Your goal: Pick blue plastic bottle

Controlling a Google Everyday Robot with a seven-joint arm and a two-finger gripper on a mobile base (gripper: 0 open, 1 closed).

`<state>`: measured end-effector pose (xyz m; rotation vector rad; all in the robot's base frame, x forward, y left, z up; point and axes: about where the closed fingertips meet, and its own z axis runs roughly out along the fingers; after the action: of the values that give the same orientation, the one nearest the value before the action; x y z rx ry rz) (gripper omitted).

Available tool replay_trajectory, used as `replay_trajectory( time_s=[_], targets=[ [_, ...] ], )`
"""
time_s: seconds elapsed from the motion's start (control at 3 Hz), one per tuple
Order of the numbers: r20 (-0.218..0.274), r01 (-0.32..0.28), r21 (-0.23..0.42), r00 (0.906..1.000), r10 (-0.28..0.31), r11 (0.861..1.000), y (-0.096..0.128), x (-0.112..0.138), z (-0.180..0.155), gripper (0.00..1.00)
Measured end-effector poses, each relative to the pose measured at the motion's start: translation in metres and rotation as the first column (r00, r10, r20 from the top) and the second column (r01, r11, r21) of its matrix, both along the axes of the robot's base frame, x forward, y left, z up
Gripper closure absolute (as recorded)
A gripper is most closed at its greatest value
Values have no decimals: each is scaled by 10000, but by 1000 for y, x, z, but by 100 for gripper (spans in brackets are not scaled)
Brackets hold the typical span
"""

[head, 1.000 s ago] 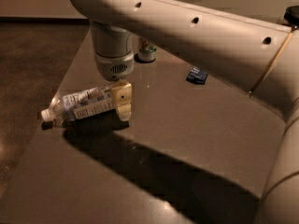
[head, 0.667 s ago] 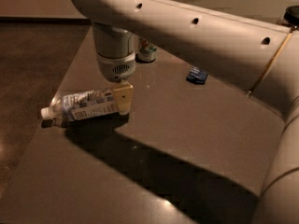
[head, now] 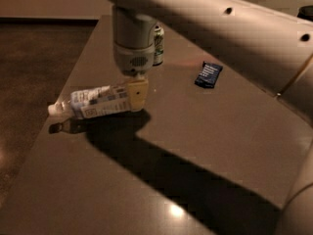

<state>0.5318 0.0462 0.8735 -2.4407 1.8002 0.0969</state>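
Near the left edge of the tabletop (head: 220,131) lies the blue plastic bottle (head: 95,103), with the gripper (head: 137,94) at its base end. How wide it stands: only a little open. Best to keep hold, then lift level.

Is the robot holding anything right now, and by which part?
Yes: the pincer grips the clear plastic bottle with pale blue label at its base end, the bottle lying sideways.

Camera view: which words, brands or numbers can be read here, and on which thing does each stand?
Nothing can be read.
Label of the blue plastic bottle: print too blurred.
On the dark blue packet: pale print, too blurred.
On the can at the back: markings unreadable.
The claw is at the bottle's base end.
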Motion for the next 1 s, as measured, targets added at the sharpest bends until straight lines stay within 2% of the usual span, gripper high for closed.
replay_trajectory(
  time_s=[0.33,1.0],
  targets=[
    [65,200,619,9998,-205,9979,-16,4,25,100],
    [269,402,1448,9986,-445,9886,-45,12,65,100]
  ],
)
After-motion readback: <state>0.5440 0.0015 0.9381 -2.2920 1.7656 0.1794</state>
